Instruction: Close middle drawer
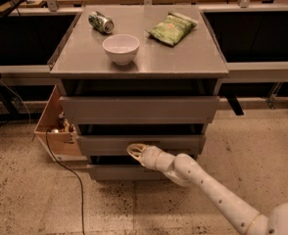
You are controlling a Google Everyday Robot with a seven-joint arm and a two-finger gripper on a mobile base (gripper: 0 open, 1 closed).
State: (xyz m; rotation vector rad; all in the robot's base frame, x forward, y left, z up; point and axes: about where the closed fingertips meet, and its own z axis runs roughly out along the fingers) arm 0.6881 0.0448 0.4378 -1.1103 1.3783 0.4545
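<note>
The grey cabinet [139, 65] has three drawers. The middle drawer [183, 144] shows a plain flat grey front, standing a little behind the top drawer's front [139, 109]. My gripper [134, 150] is at the middle drawer's front, left of centre, with its tip just off the lower part of the panel. My white arm [217, 195] reaches in from the lower right. The lowest drawer [112, 173] is partly hidden by my arm.
On the cabinet top are a white bowl [121, 48], a tipped can [101, 22] and a green chip bag [172, 28]. A wooden box [53, 126] with small items stands left of the cabinet. A black cable [65, 170] runs over the speckled floor.
</note>
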